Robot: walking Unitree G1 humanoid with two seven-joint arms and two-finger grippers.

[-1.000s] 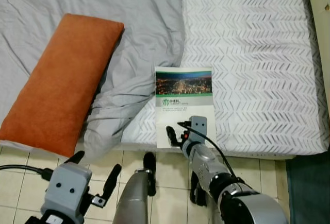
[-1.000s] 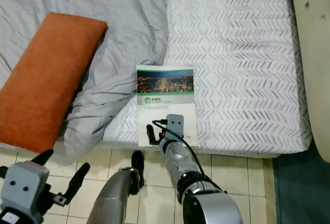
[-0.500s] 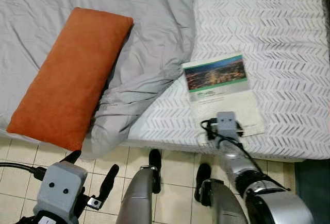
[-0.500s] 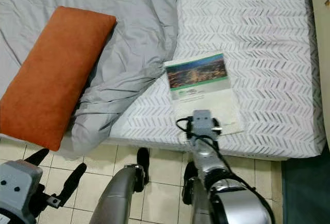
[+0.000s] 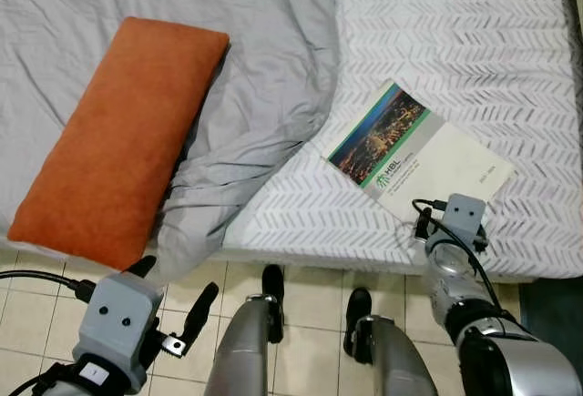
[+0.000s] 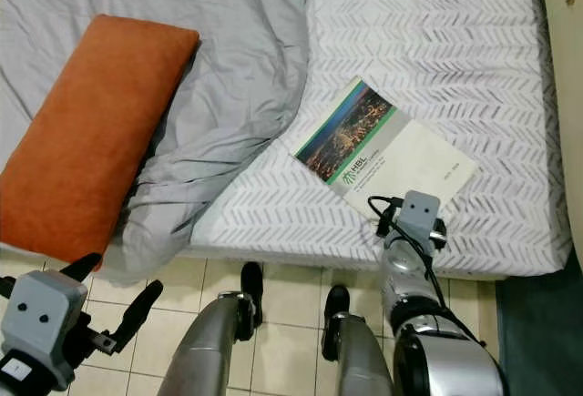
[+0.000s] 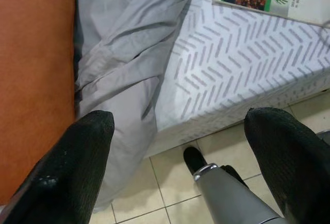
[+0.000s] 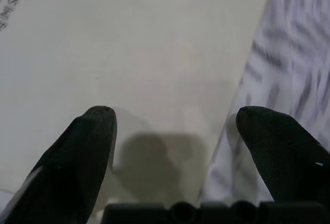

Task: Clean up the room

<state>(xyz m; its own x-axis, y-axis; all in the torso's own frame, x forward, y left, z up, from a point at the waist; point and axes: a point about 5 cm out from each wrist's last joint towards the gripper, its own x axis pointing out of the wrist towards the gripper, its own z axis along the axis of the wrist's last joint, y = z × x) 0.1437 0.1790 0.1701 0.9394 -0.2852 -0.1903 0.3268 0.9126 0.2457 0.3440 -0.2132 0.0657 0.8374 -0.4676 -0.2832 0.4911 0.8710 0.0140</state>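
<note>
A booklet [image 5: 414, 155] with a city photo and a white cover lies askew on the chevron-patterned mattress [image 5: 455, 41], close to its near edge. My right gripper [image 5: 446, 212] hovers over the booklet's near white corner. In the right wrist view its fingers [image 8: 87, 141] stand wide apart above the cover and the booklet's edge, open and holding nothing. My left gripper [image 5: 173, 291] hangs low on the left over the tiled floor, also open. An orange pillow [image 5: 118, 137] rests on the grey duvet [image 5: 264, 96] on the bed's left half.
The duvet bunches and droops over the bed's near edge beside the pillow. Beige floor tiles [image 5: 310, 296] run along the bed, where my two legs [image 5: 273, 287] stand. A teal rug [image 5: 556, 296] shows at the lower right.
The booklet has turned from upright to slanted, its near end swung to the right. My right gripper has moved right along with that end. The left arm has barely moved.
</note>
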